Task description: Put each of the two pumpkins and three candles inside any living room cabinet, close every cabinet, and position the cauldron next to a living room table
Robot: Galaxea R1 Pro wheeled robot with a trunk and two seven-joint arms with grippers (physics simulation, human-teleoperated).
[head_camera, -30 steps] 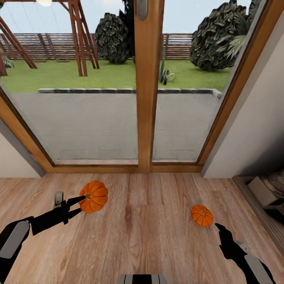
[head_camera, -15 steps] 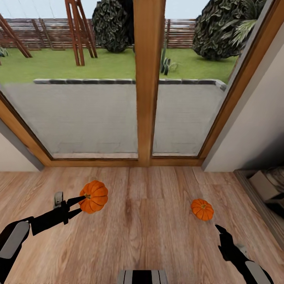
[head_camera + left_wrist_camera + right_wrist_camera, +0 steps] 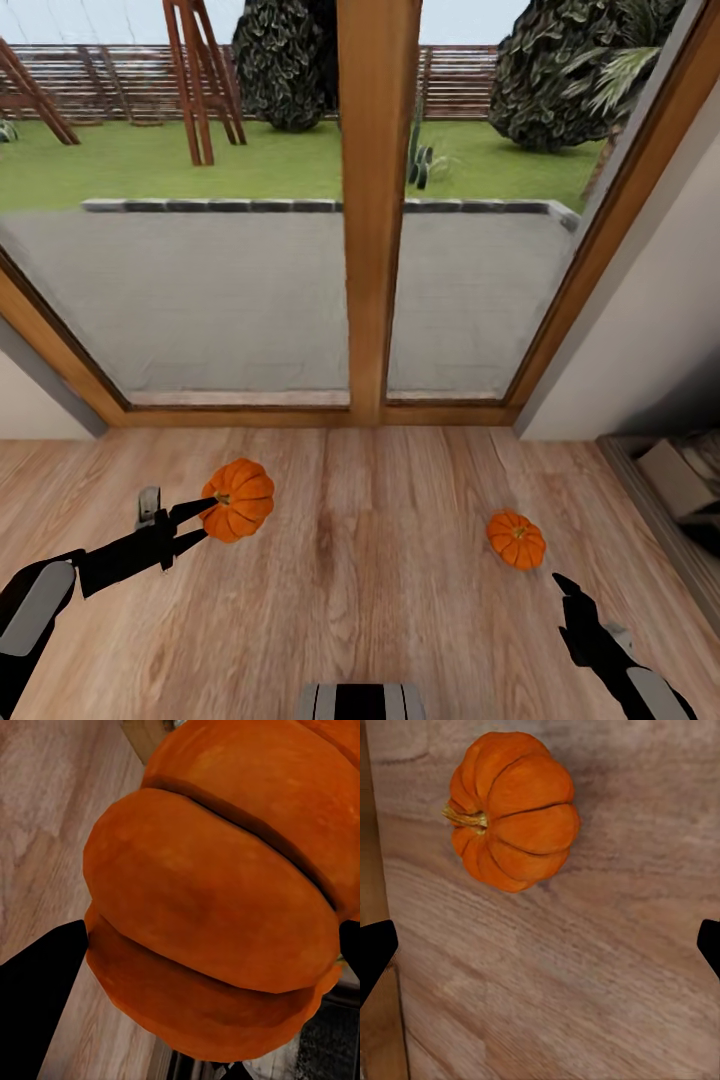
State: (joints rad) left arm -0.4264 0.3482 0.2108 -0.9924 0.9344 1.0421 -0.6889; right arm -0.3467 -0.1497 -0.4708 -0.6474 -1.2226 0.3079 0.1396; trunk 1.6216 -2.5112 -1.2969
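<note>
One bright-orange ribbed pumpkin [image 3: 238,499] hangs a little above the wood floor at the left, with my left gripper [image 3: 207,512] shut on it. In the left wrist view this pumpkin [image 3: 217,907] bulges between the black fingertips [image 3: 41,1001]. The second pumpkin [image 3: 516,540] lies on the floor at the right, stem sideways. My right gripper [image 3: 568,592] is just short of it and apart from it. The right wrist view has that pumpkin [image 3: 514,810] ahead of the right gripper [image 3: 540,945], which stands wide open and holds nothing.
A tall glass door with a wooden frame [image 3: 378,250] stands straight ahead, with the garden beyond. A pale wall [image 3: 640,340] angles in at the right, with a low shelf of boxes [image 3: 680,480] at its foot. Bare wood floor [image 3: 370,560] lies between the two pumpkins.
The head camera tilted down a little, so the whole picture shifted. My right gripper drew back slightly from the floor pumpkin. The left gripper and its pumpkin stayed put.
</note>
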